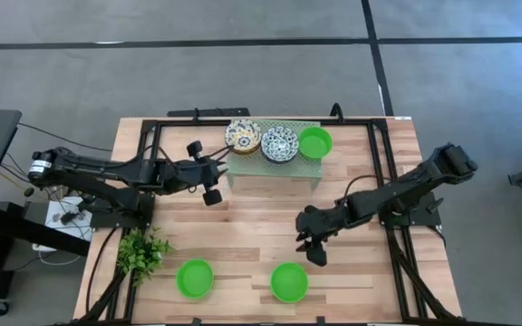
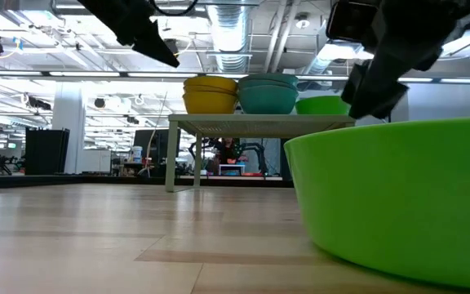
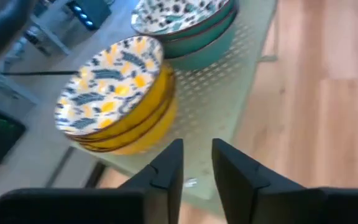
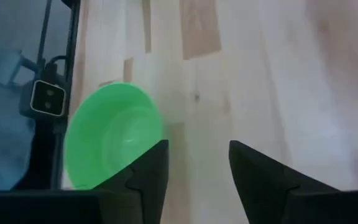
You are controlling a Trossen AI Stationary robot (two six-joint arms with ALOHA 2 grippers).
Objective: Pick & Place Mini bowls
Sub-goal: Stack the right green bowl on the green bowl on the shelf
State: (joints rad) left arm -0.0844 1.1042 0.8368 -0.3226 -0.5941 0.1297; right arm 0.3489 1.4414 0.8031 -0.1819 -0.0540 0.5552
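Observation:
On the pale green rack point(image 1: 275, 167) at the table's far middle stand a stack of yellowish floral bowls point(image 1: 243, 136), a stack of blue floral bowls point(image 1: 279, 143) and a green bowl point(image 1: 314, 142). Two more green bowls point(image 1: 195, 278) point(image 1: 289, 282) rest on the table near its near edge. My left gripper point(image 1: 217, 165) hovers just left of the rack, narrowly open, beside the yellowish stack point(image 3: 114, 93). My right gripper point(image 1: 313, 249) hangs open above the table, just beyond the near right green bowl point(image 4: 107, 143). Neither touches anything.
A small leafy plant point(image 1: 141, 254) stands at the near left corner. A dark metal frame point(image 1: 379, 181) runs along the table's edges. Bare wood point(image 1: 243, 226) lies between the rack and the near green bowls. In the low view the near bowl point(image 2: 398, 204) fills the right foreground.

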